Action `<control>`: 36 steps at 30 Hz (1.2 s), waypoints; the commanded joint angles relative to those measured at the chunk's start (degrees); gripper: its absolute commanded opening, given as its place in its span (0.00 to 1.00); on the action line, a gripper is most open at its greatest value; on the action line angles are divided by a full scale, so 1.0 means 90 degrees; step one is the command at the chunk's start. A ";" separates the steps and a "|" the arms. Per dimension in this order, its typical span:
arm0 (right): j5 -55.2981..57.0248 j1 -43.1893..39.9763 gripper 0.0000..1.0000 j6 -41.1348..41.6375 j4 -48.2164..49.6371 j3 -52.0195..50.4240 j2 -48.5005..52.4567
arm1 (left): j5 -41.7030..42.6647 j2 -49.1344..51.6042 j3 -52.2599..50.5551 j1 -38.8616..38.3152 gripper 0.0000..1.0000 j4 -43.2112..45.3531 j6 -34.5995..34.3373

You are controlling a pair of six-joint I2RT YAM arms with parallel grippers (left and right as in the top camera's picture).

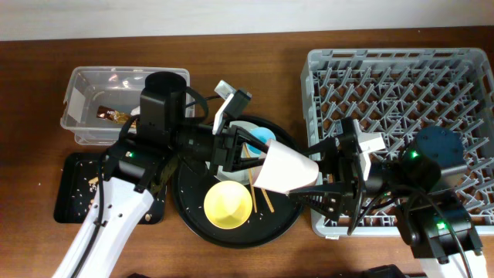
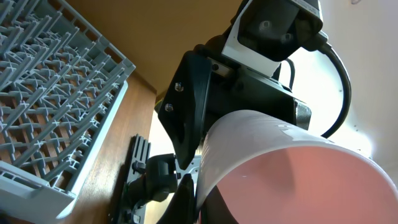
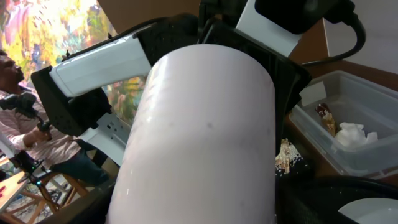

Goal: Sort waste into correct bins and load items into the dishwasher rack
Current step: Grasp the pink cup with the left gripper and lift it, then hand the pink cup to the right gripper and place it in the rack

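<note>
The pink cup (image 1: 284,170) lies on its side in the air above the round tray, between both grippers. My left gripper (image 1: 248,154) is shut on its rim; the left wrist view (image 2: 198,200) shows a finger against the rim and the pink inside (image 2: 298,186). My right gripper (image 1: 318,174) flanks the cup's base. In the right wrist view the cup (image 3: 199,137) hides the fingers. The light-blue cup (image 1: 264,137), yellow bowl (image 1: 228,205), chopsticks (image 1: 262,194) and part of the pale plate (image 1: 242,128) are on the round tray. The rack (image 1: 401,77) is at right.
The large round black tray (image 1: 193,220) sits mid-table. The clear tub (image 1: 81,96) at back left holds the snack wrapper (image 3: 326,118) and the tissue (image 3: 352,134). The small black tray (image 1: 73,189) holds crumbs; scraps (image 3: 286,155) lie on it.
</note>
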 commanded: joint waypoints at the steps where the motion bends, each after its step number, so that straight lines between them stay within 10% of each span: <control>1: -0.0131 0.0041 0.67 -0.0019 0.0002 0.0017 -0.0036 | 0.0112 -0.0034 0.0066 -0.0024 0.00 0.0010 -0.0012; 7: -0.0126 0.0041 0.54 -0.0039 0.0175 0.0017 -0.0036 | 0.0066 -0.0034 0.0066 -0.0024 0.01 0.0010 -0.0012; 10: -0.0090 0.0039 0.53 -0.0039 0.0219 0.0017 -0.0036 | 0.0066 -0.0034 0.0066 -0.0024 0.35 0.0010 -0.0012; 21: -0.0078 0.0029 0.54 -0.0010 0.0852 0.0017 -0.0036 | -0.0146 -0.0034 0.0063 -0.0024 0.28 -0.0680 0.0444; 23: -0.0080 0.0029 0.54 -0.0010 0.0865 0.0017 -0.0036 | -0.0619 -0.0034 0.0063 -0.0024 0.29 -0.0682 0.0442; 25: -0.0080 0.0029 0.54 -0.0015 0.0867 0.0017 -0.0036 | -0.2050 -0.0034 0.0063 -0.0022 0.62 -0.0685 0.0444; 30: -0.0075 0.0005 0.54 -0.0017 0.0867 0.0017 0.0138 | -0.5158 -0.0034 0.0063 0.0743 0.63 -0.0726 0.0391; 36: 0.0539 -0.0682 0.54 -0.0010 0.0653 0.0017 0.1054 | -0.5797 -0.0034 0.0063 0.1632 0.65 -0.1763 0.0396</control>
